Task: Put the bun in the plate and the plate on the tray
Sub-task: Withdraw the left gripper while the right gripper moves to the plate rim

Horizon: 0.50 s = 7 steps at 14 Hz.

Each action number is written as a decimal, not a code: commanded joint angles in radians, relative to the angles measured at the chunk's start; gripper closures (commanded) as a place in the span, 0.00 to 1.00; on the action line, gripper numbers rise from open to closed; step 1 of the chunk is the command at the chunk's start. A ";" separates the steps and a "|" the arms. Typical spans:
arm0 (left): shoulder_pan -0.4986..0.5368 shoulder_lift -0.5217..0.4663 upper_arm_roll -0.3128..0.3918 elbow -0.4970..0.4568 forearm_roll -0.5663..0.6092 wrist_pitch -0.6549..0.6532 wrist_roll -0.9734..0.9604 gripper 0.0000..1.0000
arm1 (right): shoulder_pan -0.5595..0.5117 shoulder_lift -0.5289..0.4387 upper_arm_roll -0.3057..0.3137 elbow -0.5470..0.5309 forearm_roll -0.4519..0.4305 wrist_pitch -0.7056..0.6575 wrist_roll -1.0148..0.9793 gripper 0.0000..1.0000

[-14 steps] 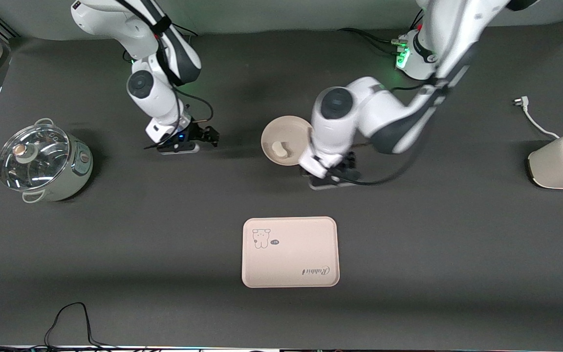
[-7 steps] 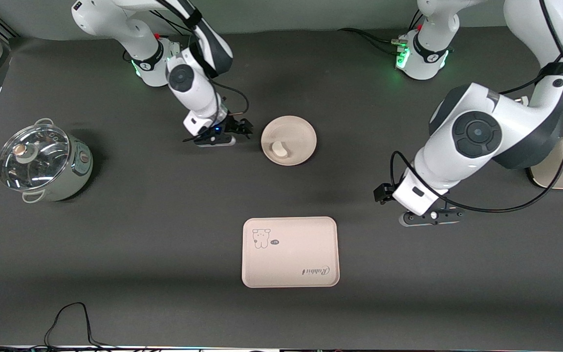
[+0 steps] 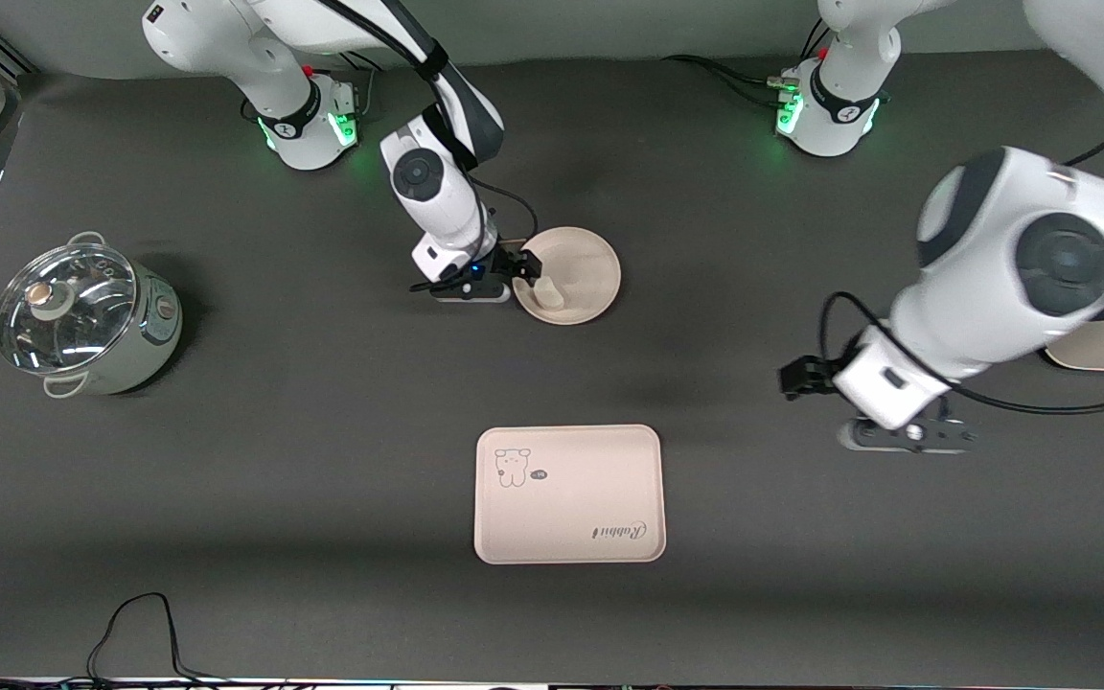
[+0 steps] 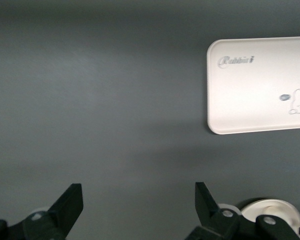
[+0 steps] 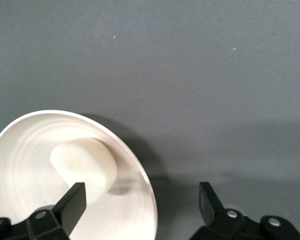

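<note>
The round cream plate (image 3: 592, 268) lies on the dark table with the off-white bun (image 3: 548, 294) in it, near the rim that faces the front camera. My right gripper (image 3: 525, 266) is open and low at the plate's rim on the side toward the right arm's end. In the right wrist view the plate (image 5: 25, 165) has its rim between the spread jaws of the right gripper (image 5: 140, 200), and one finger is beside the bun (image 5: 85, 165). The tray (image 3: 568, 494) with its rabbit drawing lies nearer the front camera. My left gripper (image 3: 799, 377) hangs open over bare table beside the tray (image 4: 260, 85), the left gripper (image 4: 139, 195) holding nothing.
A pot with a glass lid (image 3: 82, 316) stands toward the right arm's end of the table. A cream toaster (image 3: 1103, 345) sits at the left arm's end, partly hidden by the left arm. A black cable (image 3: 140, 623) loops at the table's front edge.
My right gripper has travelled across to the plate's rim. My left arm has drawn away from the plate toward its own end of the table, beside the tray. Both grippers stayed open.
</note>
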 commanded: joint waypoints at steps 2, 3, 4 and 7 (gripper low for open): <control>-0.024 -0.100 0.146 -0.003 -0.085 -0.068 0.208 0.00 | 0.012 0.035 -0.007 0.025 0.010 0.008 0.022 0.00; -0.054 -0.131 0.208 -0.008 -0.104 -0.094 0.248 0.00 | 0.012 0.037 -0.005 0.022 0.010 0.006 0.022 0.00; -0.098 -0.168 0.284 -0.017 -0.116 -0.120 0.279 0.00 | 0.012 0.035 -0.005 0.015 0.010 0.006 0.021 0.00; -0.163 -0.286 0.421 -0.110 -0.171 -0.141 0.368 0.00 | 0.034 0.035 -0.005 -0.005 0.010 0.000 0.021 0.00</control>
